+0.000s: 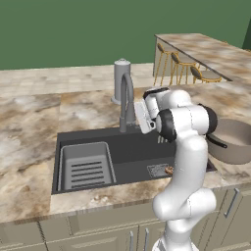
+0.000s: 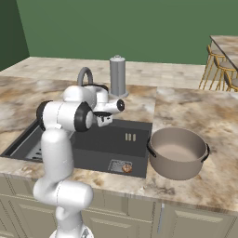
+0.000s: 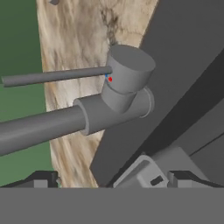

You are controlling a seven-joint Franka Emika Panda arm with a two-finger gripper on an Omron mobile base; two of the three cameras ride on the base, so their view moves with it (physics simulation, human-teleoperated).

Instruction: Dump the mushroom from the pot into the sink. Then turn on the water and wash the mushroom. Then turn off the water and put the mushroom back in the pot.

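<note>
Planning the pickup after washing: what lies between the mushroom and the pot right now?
In the right base view, the mushroom lies on the drain grate; between it and the pot stand the sink wall and a strip of counter.

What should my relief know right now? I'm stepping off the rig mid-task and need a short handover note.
Gripper: open, empty, up at the faucet, facing its handle.
Mushroom: lying in the sink on the drain grate, so the dump is done.
Pot: upright and empty on the counter right of the sink.
Water: none running.
Left: turn the water on, wash the mushroom, turn it off, return the mushroom to the pot.
</note>
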